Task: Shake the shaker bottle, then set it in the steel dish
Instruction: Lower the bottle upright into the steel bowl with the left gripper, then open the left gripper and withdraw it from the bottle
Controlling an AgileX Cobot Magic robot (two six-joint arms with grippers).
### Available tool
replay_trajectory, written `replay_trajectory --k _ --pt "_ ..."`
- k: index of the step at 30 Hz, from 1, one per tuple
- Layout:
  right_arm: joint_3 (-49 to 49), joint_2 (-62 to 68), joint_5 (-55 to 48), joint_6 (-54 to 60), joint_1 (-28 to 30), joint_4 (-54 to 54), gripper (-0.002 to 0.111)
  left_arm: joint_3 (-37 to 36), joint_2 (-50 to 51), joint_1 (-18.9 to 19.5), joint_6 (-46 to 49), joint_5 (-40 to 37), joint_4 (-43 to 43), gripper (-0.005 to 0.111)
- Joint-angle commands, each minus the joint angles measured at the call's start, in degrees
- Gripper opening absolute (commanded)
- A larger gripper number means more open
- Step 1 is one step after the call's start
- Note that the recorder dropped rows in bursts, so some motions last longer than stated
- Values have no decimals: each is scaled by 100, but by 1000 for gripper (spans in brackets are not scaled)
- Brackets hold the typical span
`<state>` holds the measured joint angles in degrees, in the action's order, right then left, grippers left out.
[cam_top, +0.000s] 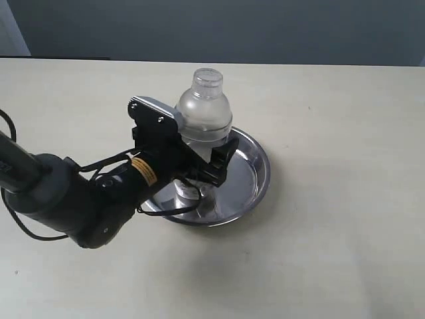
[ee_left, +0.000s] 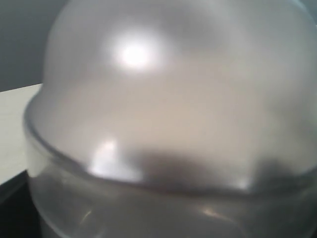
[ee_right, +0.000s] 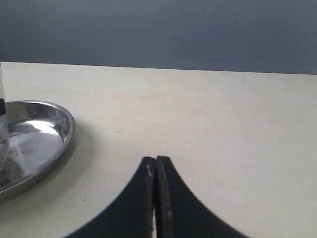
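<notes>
A pale beige table [cam_top: 345, 199] fills most of the exterior view, with a dark grey-blue wall [cam_top: 265, 26] across the top of the frame. Just left of centre sits the steel dish [cam_top: 255, 173], its shiny rim and flat bottom bare on the right side. The shaker bottle [cam_top: 206, 109] stands upright over the left half of the dish, with its domed top and small clear cap rising above the arm. Its lower part shows inside the rim, but I cannot tell whether its base rests on the metal. The left gripper [cam_top: 199, 159] reaches in from the lower left, its jaws open around the bottle's body below the dome. One black finger [cam_top: 222, 159] lies against the bottle's right side. In the left wrist view the frosted dome fills nearly the whole frame, blurred. In the right wrist view the right gripper [ee_right: 156, 168] has its jaws pressed together with nothing between them. It is above bare table, well apart from the dish at the left edge of that frame.
</notes>
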<state>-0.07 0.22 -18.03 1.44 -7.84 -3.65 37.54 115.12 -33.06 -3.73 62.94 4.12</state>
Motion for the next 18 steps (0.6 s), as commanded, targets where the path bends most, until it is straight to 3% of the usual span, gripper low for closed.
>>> replay_trajectory --k 1,18 --pt "7 -22 53 5 -21 10 -1 15 -30 -11 12 342 -10 105" --pt "7 -22 53 5 -21 10 -1 -132 -54 -11 35 702 154 105"
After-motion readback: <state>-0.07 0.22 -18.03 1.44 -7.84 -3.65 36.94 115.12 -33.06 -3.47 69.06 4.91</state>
